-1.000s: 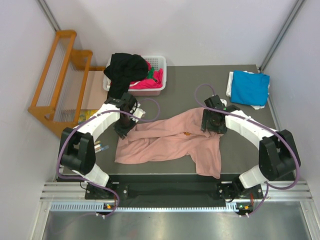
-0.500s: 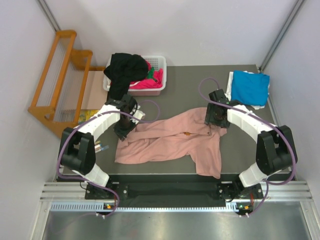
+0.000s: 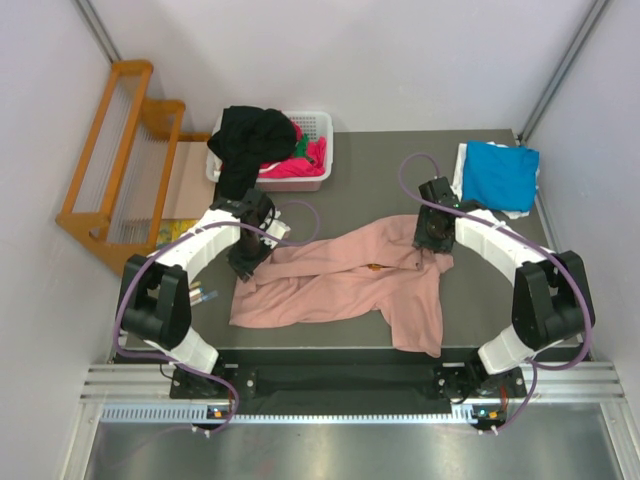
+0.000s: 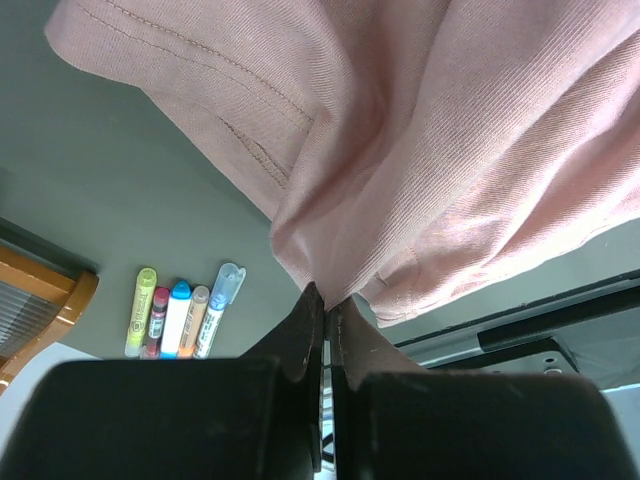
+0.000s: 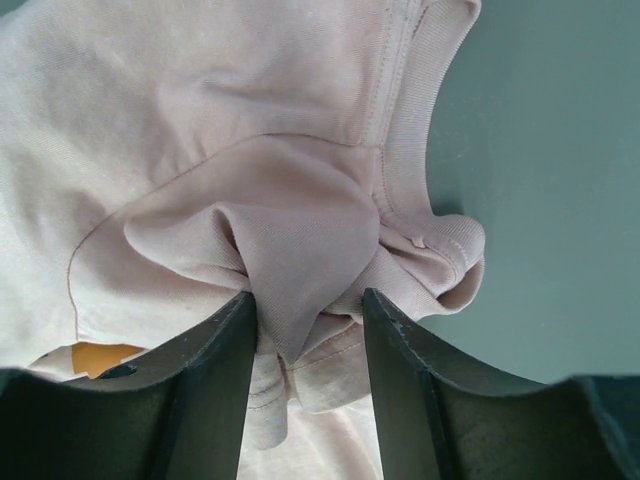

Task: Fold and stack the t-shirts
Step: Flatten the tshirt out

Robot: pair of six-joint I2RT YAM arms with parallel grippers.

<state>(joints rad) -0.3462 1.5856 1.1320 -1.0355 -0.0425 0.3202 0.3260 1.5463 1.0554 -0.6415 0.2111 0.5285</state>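
Shirt (image 3: 340, 280), seen from above, lay crumpled across the near half of the table (image 3: 370, 180). Left wrist view: left gripper (image 4: 325, 300) was pinched tight on its edge. Right wrist view: right gripper (image 5: 308, 298) straddled a bunched fold by the collar, jaws apart; whether it gripped could not be told.

Basket (image 3: 313, 122): white slatted plastic, far-left of table (image 3: 370, 170).
Wooden frame (image 3: 132, 70): orange, standing left of table.
Markers (image 4: 180, 318): several colours, side by side.
Brown sheet (image 3: 186, 178): possibly cardboard.
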